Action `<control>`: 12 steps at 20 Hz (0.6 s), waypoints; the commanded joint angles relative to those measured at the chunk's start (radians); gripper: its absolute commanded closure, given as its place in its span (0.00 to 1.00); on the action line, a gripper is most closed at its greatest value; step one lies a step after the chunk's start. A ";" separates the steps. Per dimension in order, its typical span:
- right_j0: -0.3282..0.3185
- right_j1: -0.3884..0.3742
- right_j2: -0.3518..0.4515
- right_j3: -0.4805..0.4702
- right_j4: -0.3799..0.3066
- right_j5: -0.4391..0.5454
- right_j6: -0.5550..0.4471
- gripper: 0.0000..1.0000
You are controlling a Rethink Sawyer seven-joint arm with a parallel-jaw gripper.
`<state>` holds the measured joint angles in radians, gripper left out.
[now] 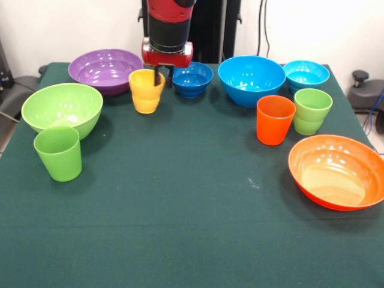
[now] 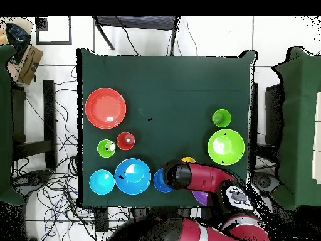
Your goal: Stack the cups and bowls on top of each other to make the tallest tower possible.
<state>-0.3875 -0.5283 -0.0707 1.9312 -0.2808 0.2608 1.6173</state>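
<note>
All cups and bowls stand apart on the green table [image 1: 180, 210]; nothing is stacked. My gripper [image 1: 162, 74] is at the far side, down at the right rim of the yellow cup [image 1: 146, 91], which stands upright on the cloth. The large purple bowl [image 1: 105, 69] is left of it and the small dark blue bowl [image 1: 192, 79] right of it. The lime green bowl [image 1: 62, 108] and green cup [image 1: 58, 153] are at the left. The large blue bowl [image 1: 251, 80], turquoise bowl [image 1: 306, 75], orange cup [image 1: 275, 120], light green cup [image 1: 311, 111] and orange bowl [image 1: 336, 171] are at the right.
In the overhead view my arm [image 2: 200, 179] covers most of the purple bowl [image 2: 199, 198] and part of the yellow cup [image 2: 189, 160]. The table's middle and its side away from the robot hold no objects. Cables and furniture surround the table.
</note>
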 commanded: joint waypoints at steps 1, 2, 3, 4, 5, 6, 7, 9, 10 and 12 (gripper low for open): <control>-0.001 0.025 0.058 -0.029 0.008 -0.113 0.161 1.00; -0.004 0.021 0.062 -0.024 0.013 -0.113 0.165 1.00; -0.004 0.019 0.062 -0.023 0.017 -0.108 0.166 1.00; -0.002 0.014 0.059 -0.017 0.022 -0.106 0.171 1.00; 0.001 0.010 0.057 -0.013 0.024 -0.104 0.172 1.00; 0.004 0.004 0.053 -0.005 0.026 -0.105 0.176 1.00; 0.003 -0.002 0.053 0.001 0.028 -0.105 0.177 1.00; 0.000 -0.008 0.056 0.005 0.031 -0.095 0.172 1.00; -0.002 -0.015 0.061 0.004 0.034 -0.083 0.167 1.00; 0.001 -0.044 0.071 0.006 0.043 -0.046 0.158 1.00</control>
<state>-0.3888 -0.5426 -0.0817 1.9312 -0.2781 0.2201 1.6173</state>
